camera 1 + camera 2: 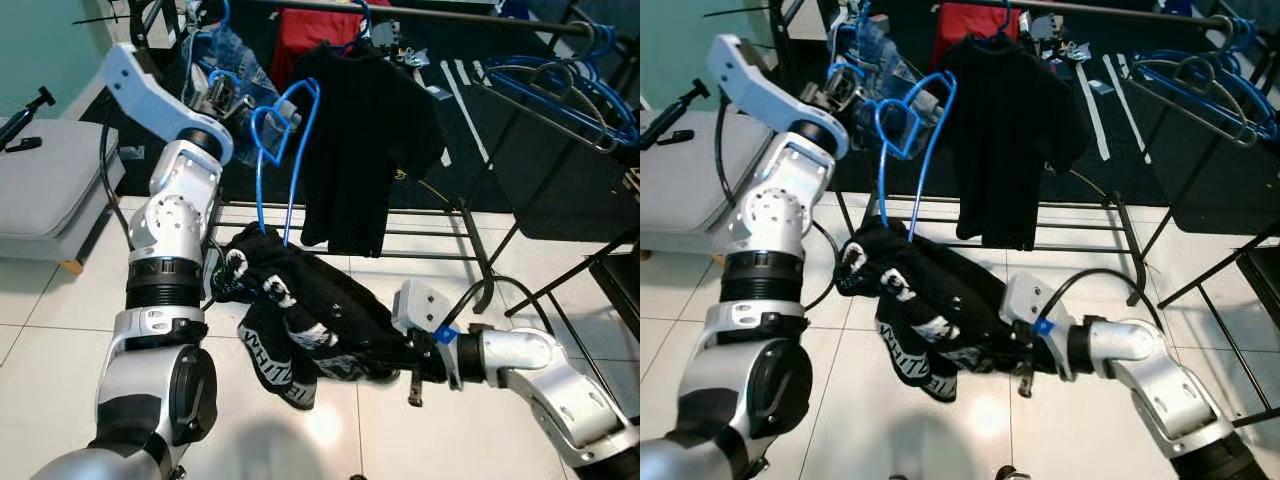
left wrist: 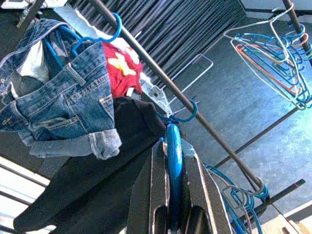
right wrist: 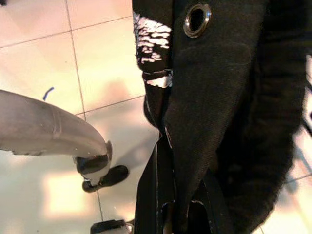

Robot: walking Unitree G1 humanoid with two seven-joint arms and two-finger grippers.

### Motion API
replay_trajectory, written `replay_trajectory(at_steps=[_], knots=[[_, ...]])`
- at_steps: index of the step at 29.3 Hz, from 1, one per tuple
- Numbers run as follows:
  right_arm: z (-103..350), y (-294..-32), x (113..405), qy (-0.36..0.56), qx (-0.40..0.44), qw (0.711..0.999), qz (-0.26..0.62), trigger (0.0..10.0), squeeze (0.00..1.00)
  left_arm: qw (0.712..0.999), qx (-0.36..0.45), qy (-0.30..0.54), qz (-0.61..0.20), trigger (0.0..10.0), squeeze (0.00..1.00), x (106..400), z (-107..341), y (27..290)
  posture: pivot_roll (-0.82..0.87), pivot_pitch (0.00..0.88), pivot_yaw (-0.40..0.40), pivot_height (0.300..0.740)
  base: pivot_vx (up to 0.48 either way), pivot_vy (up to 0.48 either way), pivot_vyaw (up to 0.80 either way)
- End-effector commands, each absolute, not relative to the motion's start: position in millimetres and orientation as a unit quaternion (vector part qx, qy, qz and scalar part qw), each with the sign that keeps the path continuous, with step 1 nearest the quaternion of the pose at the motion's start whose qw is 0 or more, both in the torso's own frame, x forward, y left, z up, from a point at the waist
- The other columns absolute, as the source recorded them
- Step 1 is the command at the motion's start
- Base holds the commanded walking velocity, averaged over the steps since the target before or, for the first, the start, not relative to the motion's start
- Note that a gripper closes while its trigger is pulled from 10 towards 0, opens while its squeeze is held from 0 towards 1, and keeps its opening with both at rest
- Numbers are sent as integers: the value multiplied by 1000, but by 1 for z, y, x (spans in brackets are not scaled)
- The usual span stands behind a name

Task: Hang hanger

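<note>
The blue hanger point(image 1: 285, 150), light, stiff and slippery, is clenched in the left gripper's point(image 1: 232, 105) jaws; the limp black hoodie point(image 1: 300, 320) is pinched by the right gripper point(image 1: 1025, 350).

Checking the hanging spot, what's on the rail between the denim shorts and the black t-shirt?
A red garment hangs between the denim shorts and black t-shirt, clearest in the left wrist view.

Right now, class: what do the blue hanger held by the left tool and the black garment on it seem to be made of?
Thin blue hanger: probably plastic or coated wire, with a smooth, slightly glossy surface. Black printed garment: soft matte knit fabric that drapes in folds, with a shiny metal eyelet.
</note>
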State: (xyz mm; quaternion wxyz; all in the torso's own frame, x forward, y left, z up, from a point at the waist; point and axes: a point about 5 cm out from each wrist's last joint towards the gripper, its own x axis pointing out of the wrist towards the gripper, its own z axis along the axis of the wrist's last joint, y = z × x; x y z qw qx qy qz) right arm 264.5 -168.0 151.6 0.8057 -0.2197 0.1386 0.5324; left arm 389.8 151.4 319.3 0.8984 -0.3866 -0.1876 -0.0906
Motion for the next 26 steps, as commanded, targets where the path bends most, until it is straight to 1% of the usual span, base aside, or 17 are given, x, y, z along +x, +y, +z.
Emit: replay_trajectory(at_steps=[1,5,7,8,10,11,12,13,14,15,16,18,19,20,22,24,26], knots=[[141,-177,263,160,-222,811,516,0,0,896,-388,-203,-72,10000,0,389,318,165,7,189,-21,740,0,0,0],[139,-180,263,159,-221,816,510,0,0,893,-398,-202,-66,10000,0,389,315,168,10,190,-21,740,0,0,0],[139,-180,262,157,-215,818,510,0,0,884,-419,-197,-69,10000,0,389,313,168,12,191,-20,740,0,0,0],[139,-180,262,152,-214,818,511,0,0,869,-449,-189,-84,10000,0,387,311,161,12,191,-20,740,0,0,0],[139,-180,262,152,-214,818,511,0,0,869,-449,-189,-84,10000,0,387,311,161,12,191,-20,740,0,0,0],[141,-179,264,144,-210,823,507,0,0,853,-476,-181,-114,10000,0,385,310,148,12,191,-20,740,0,0,0],[141,-179,264,144,-210,823,507,0,0,853,-476,-181,-114,10000,0,385,310,148,12,191,-20,740,0,0,0],[147,-175,268,122,-207,829,504,0,0,834,-498,-166,-168,10000,0,379,311,122,12,192,-20,740,0,0,0],[147,-175,268,122,-207,829,504,0,0,834,-498,-166,-168,10000,0,379,311,122,12,192,-20,740,0,0,0],[156,-171,272,92,-201,836,502,0,0,821,-505,-154,-219,10000,0,371,311,97,10,190,-20,740,0,0,0],[156,-171,272,92,-201,836,502,0,0,821,-505,-154,-219,10000,0,371,311,97,10,190,-20,740,0,0,0],[181,-157,277,22,-170,840,515,0,0,810,-495,-128,-287,10000,0,359,307,56,7,189,-17,740,0,0,0],[189,-152,277,1,-159,838,522,0,0,809,-491,-120,-299,10000,0,356,305,46,7,189,-17,740,0,0,0],[189,-152,277,1,-159,838,522,0,0,809,-491,-120,-299,10000,0,356,305,46,7,189,-17,740,0,0,0],[207,-137,272,-45,-126,824,551,0,0,802,-493,-100,-323,10000,0,350,300,26,6,187,-16,740,0,0,0],[207,-137,272,-45,-126,824,551,0,0,802,-493,-100,-323,10000,0,350,300,26,6,187,-16,740,0,0,0],[213,-130,269,-59,-117,814,566,0,0,796,-497,-93,-334,10000,0,347,299,17,3,186,-14,740,0,0,0]])
